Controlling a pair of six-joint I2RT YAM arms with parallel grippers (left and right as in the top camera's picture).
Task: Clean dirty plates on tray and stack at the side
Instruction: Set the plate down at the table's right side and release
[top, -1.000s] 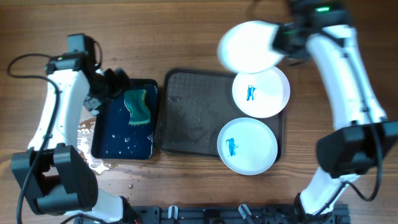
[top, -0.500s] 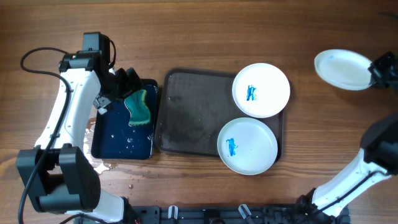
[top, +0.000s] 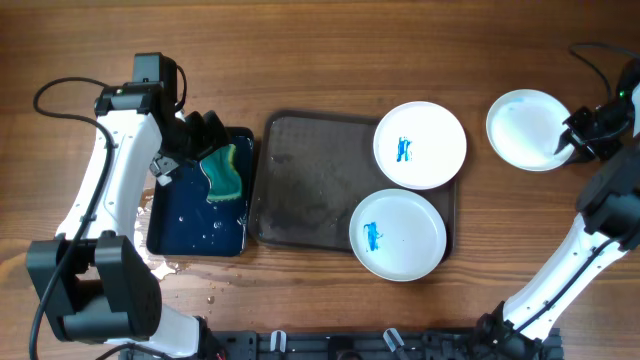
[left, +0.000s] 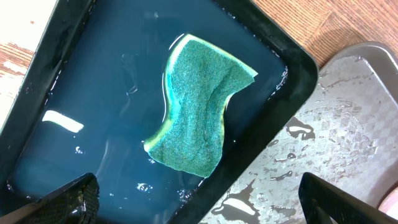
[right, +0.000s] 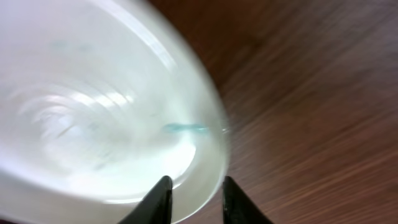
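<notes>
Two white plates with blue smears lie on the right half of the dark grey tray (top: 300, 180): one at the back (top: 420, 145), one at the front (top: 397, 235). A third, wiped plate (top: 525, 128) is at the far right over the bare table, being let go at its right rim by my right gripper (top: 572, 142). In the right wrist view the fingers (right: 194, 193) are opening at that plate's rim (right: 112, 112). My left gripper (top: 195, 135) is open over the small black tray; its fingertips (left: 199, 199) straddle the black tray's edge, just short of the sponge.
The narrow black tray (top: 180, 215) holds blue water and a green-yellow sponge (top: 222, 172), which also shows in the left wrist view (left: 196, 112). Water is spilled on the table left of it (top: 145, 255). Wet drops lie on the grey tray (left: 348, 155).
My right arm carried the clean plate from behind the tray out to the far right, then back a little leftward and down. The left arm shifted slightly toward the black tray, then stayed still.
</notes>
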